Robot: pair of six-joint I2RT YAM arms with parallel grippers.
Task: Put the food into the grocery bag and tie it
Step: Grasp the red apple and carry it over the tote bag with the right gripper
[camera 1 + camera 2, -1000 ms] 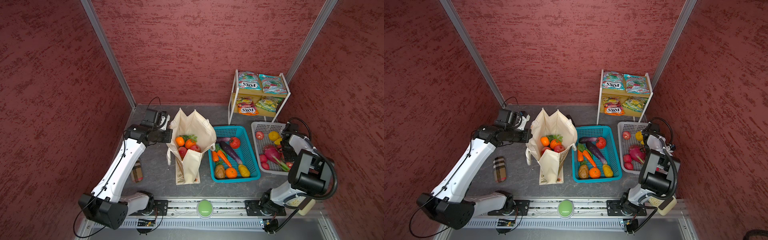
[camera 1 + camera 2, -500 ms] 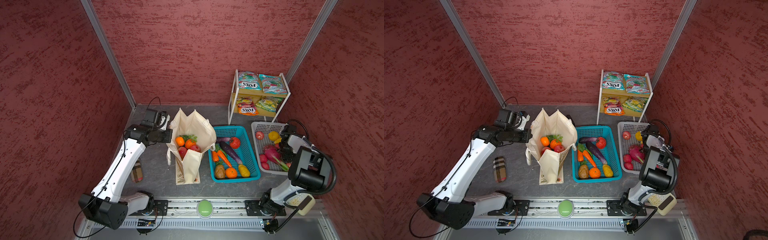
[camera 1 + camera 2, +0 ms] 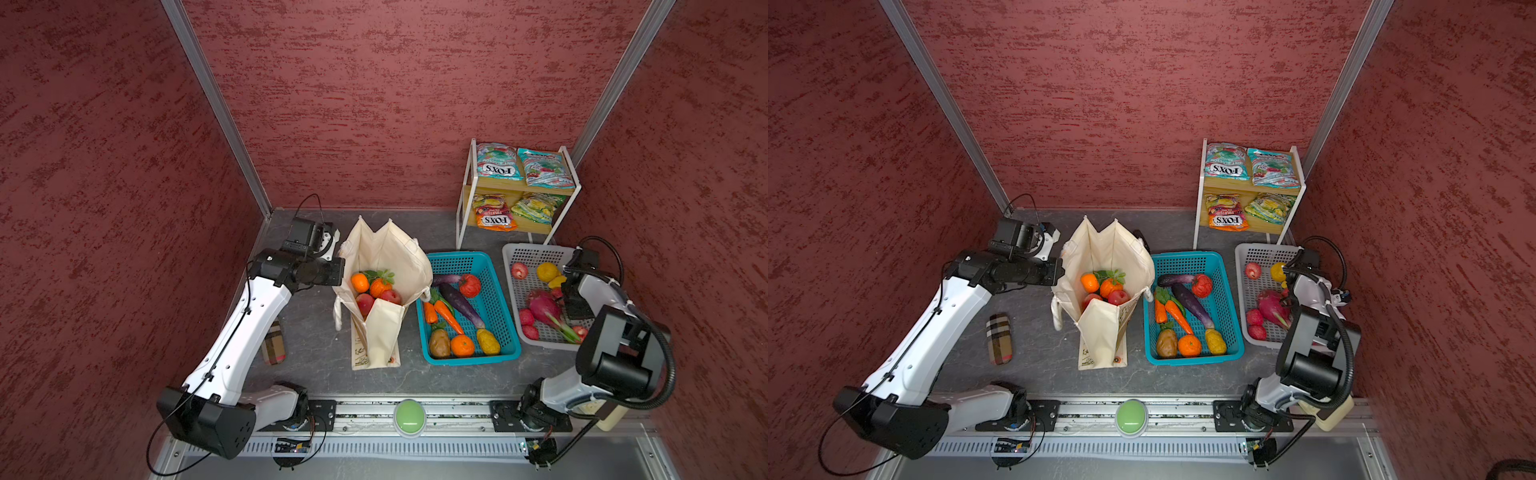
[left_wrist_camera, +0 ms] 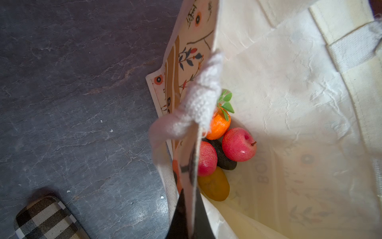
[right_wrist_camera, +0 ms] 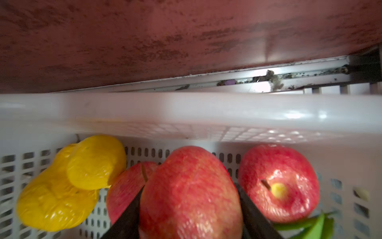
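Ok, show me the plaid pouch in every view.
Top view: plaid pouch lies left of the grocery bag.
Top view: likewise left of the bag.
Left wrist: cut off at the frame's edge.
Right wrist: not shown.
Landmark: the grocery bag, missing only from right wrist.

overhead top views; wrist views near bag (image 4: 289,103), basket (image 5: 186,107).

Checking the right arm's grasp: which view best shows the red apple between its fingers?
The right wrist view: the glossy red toy apple sits at the bottom centre, black fingers flanking it. In both top views the right arm covers that spot; the left wrist view faces the cream canvas bag.
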